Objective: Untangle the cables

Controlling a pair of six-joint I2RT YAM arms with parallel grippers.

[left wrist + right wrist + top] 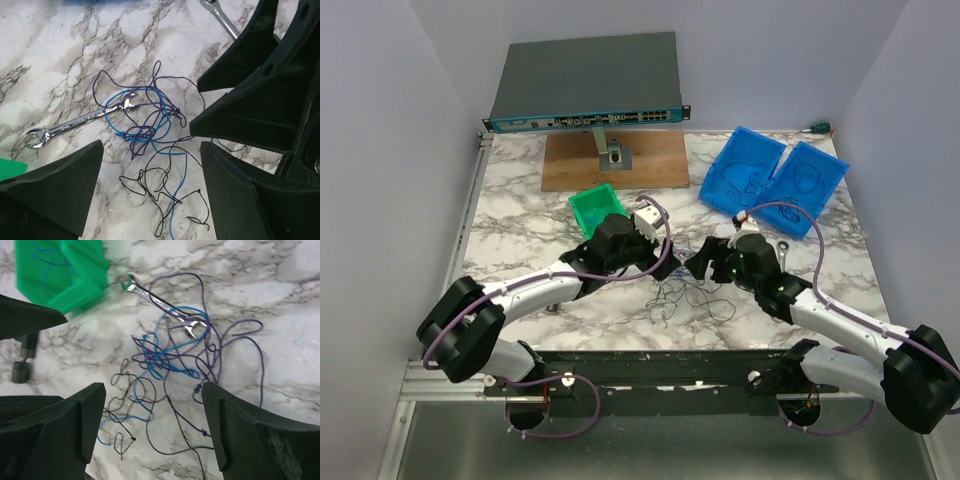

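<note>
- Cables [685, 285]: hair-thin, limp wires in blue, dark violet and black, curled into loose overlapping loops. They lie in a single tangle on the counter [520, 240], near its middle and between the two arms' tips.
- Counter: flat and smooth, white with grey marble veining.
- Left pincer [151, 145]: two matte black, wedge-shaped fingers [60, 185] spread wide apart with nothing held. The tangle shows on the counter in the gap between them. The tips do not touch any wire.
- Right pincer [154, 385]: the same black wedge fingers [250, 440], likewise parted widely and empty. It is poised over the tangle from the opposite side.
- Wrench [85, 120]: slim, polished silver metal with an open-ended head at each end. One head is overlapped by blue and violet loops, and the shank extends clear of the tangle.
- Green bin [60, 275]: glossy, angular plastic, just beyond the wrench's far end. A thin blue wire lies inside it.
- Blue bins [770, 180]: two shallow rectangular plastic trays side by side, well apart from the tangle. Dark wire loops are visible inside.
</note>
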